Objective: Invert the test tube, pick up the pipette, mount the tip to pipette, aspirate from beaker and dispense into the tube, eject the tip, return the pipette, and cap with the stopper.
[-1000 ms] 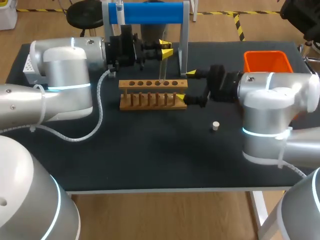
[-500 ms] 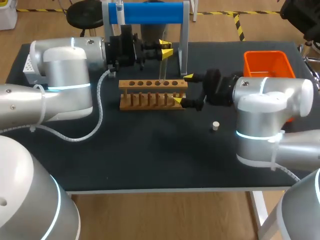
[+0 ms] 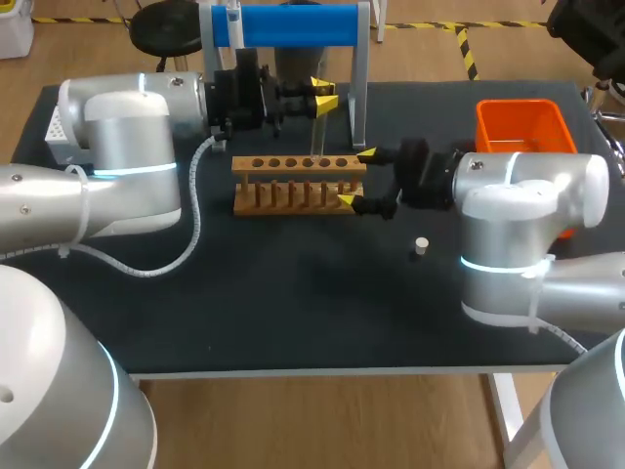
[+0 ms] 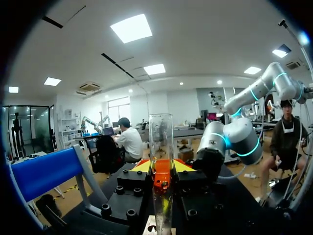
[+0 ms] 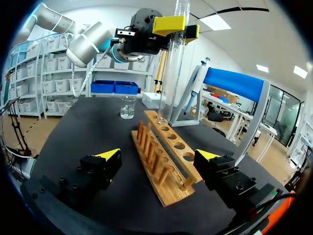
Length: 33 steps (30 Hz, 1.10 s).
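While your right tool [image 3: 357,177] stood spread open astride the end of the rack [image 3: 293,186], not gripping it, your left tool [image 3: 324,93] beyond clenched the test tube [image 3: 317,132] upright over a hole; an unsteadied rack could have slid, jamming the glass.

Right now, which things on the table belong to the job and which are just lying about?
Job: test tube in left gripper, pipette, beaker, stopper, wooden rack.
Lying about: orange bin, blue stand.

Open table [image 3: 293,313] spans the frame's lower half; rack [image 3: 298,172], stand [image 3: 283,24] and stopper [image 3: 421,245] block the upper centre and right.
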Each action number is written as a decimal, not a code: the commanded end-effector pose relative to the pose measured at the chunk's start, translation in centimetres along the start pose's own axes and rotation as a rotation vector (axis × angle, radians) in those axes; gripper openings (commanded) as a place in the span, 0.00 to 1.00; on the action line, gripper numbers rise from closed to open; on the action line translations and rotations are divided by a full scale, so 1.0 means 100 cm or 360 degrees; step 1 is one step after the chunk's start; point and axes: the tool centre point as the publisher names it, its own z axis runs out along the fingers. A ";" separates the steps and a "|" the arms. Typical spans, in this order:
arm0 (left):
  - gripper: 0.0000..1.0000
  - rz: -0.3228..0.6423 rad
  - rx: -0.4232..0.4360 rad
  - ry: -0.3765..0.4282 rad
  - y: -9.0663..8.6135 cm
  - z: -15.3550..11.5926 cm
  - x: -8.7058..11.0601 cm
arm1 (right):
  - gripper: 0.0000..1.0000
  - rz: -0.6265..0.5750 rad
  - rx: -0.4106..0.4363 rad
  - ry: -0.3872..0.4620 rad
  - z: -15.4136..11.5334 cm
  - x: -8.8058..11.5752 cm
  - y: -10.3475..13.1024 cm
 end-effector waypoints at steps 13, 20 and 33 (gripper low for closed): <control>0.00 0.0001 -0.0001 -0.0002 0.000 0.000 0.001 | 1.00 -0.0015 -0.0005 0.0040 0.003 -0.005 -0.001; 0.00 0.0001 -0.0001 -0.0002 0.000 0.000 0.001 | 1.00 -0.0024 -0.0008 0.0052 0.003 -0.004 0.000; 0.00 0.0001 -0.0001 -0.0002 0.000 0.000 0.001 | 1.00 -0.0031 -0.0002 0.0051 0.003 -0.002 0.001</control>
